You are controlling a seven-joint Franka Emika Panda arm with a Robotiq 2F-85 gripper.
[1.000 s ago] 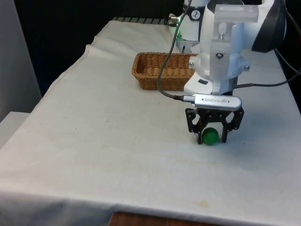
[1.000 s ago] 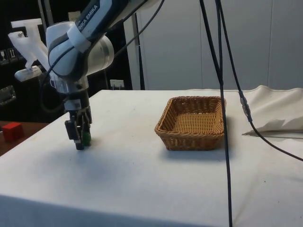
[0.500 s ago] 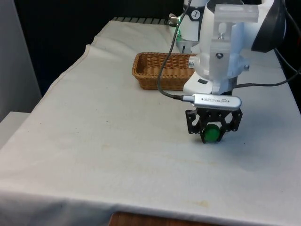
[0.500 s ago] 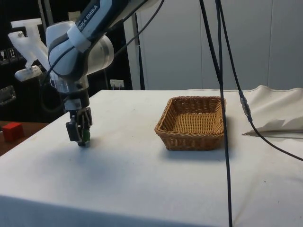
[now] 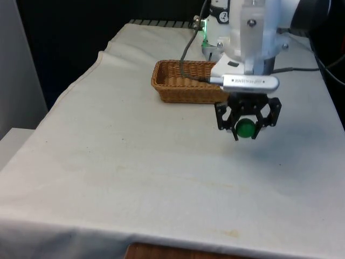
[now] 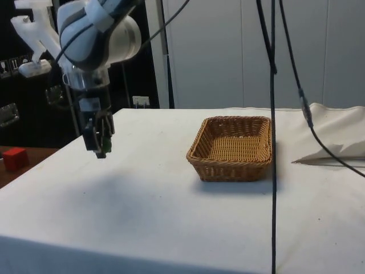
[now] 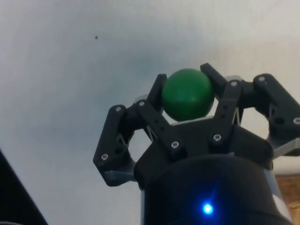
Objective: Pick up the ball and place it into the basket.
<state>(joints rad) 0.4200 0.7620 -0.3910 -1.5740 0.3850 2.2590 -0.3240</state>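
Note:
A small green ball (image 5: pixel 246 128) hangs clear above the white cloth, clamped between the black fingers of my gripper (image 5: pixel 246 131). From the side, the gripper (image 6: pixel 101 149) holds the ball (image 6: pixel 104 144) well above the table, off to the left of the basket. The wrist view has the ball (image 7: pixel 187 94) pinched between both fingers (image 7: pixel 157 91). The brown wicker basket (image 5: pixel 161 86) sits further back on the table, behind the gripper and toward the front view's left; it looks empty (image 6: pixel 197 151).
Black cables (image 6: pixel 272 103) hang down in front of the basket in the side view. A red block (image 6: pixel 13 158) lies off the table at the side view's left. Rumpled cloth (image 6: pixel 336 134) lies beyond the basket.
The gripper has risen off the cloth with the green ball held in it, and moved back slightly toward the basket.

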